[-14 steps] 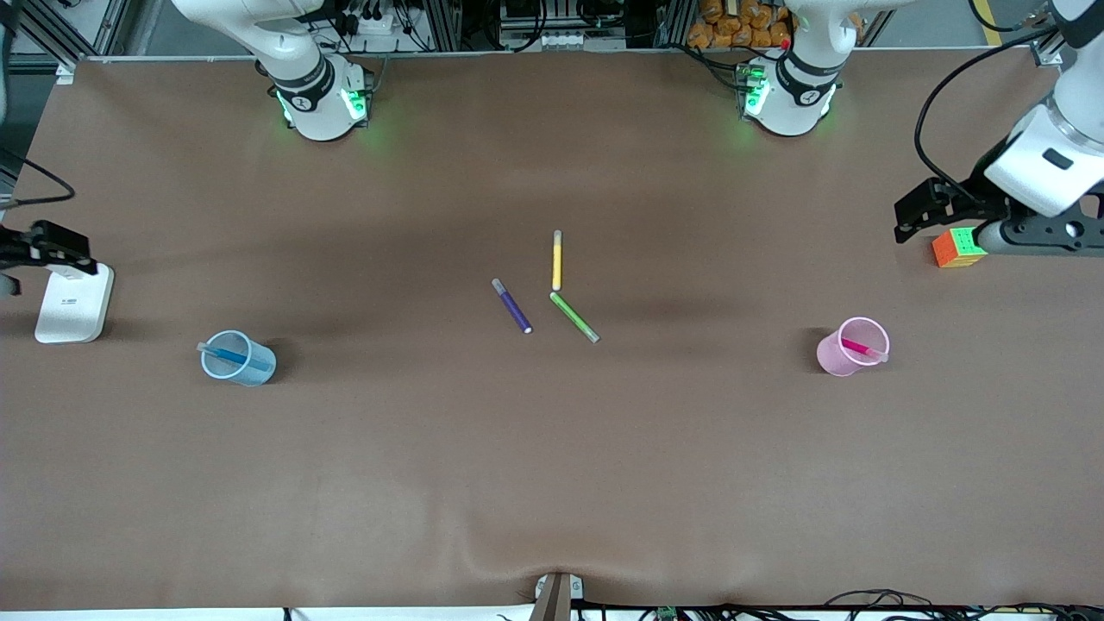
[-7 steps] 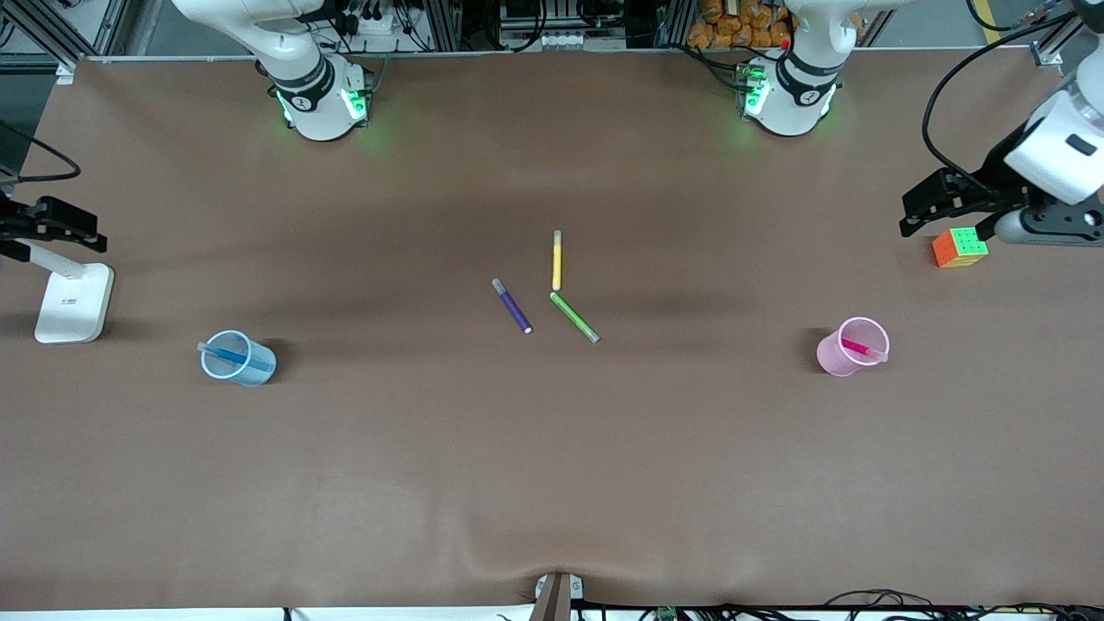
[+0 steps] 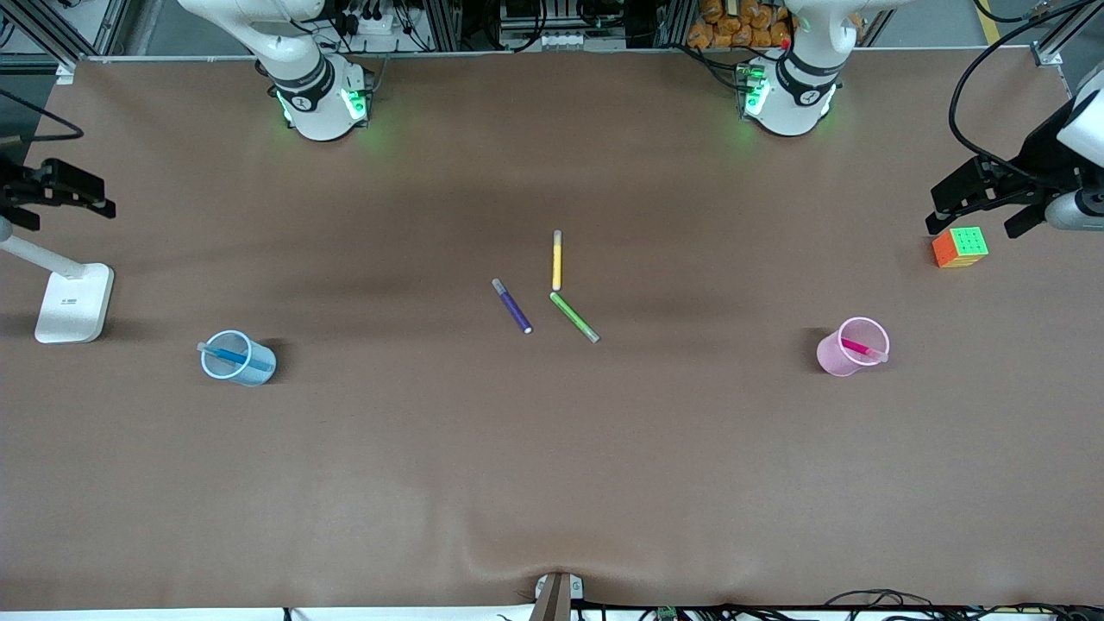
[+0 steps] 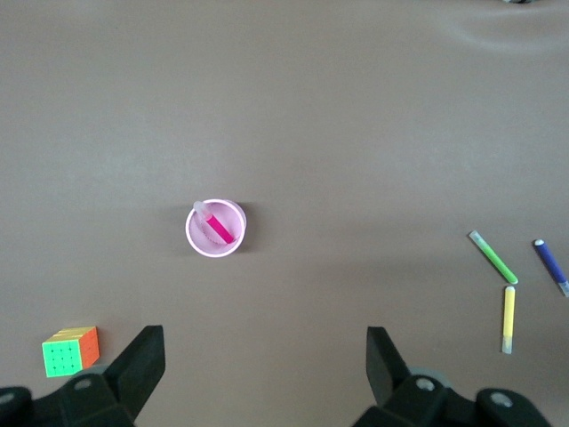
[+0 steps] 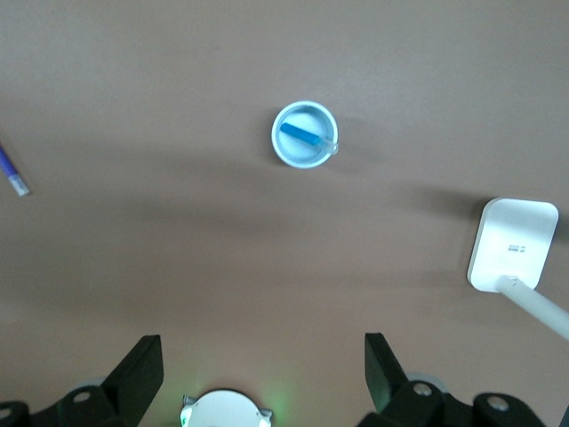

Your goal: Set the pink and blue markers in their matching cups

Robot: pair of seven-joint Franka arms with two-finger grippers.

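Both grippers hang empty, fingers (image 4: 142,360) spread wide, well apart from the task's things. The pink marker (image 3: 859,348) leans inside the pink cup (image 3: 838,358) toward the left arm's end of the worktop (image 3: 552,474); the blue marker (image 3: 228,354) leans inside the blue cup (image 3: 250,366) toward the right arm's end. Count: two cups, five markers, three loose mid-worktop — purple (image 3: 512,306), yellow (image 3: 557,260), green (image 3: 574,317). The left gripper (image 3: 983,203) hovers raised over a puzzle cube (image 3: 959,247); the right gripper (image 3: 60,194) hovers raised above a white lamp base (image 3: 73,304).
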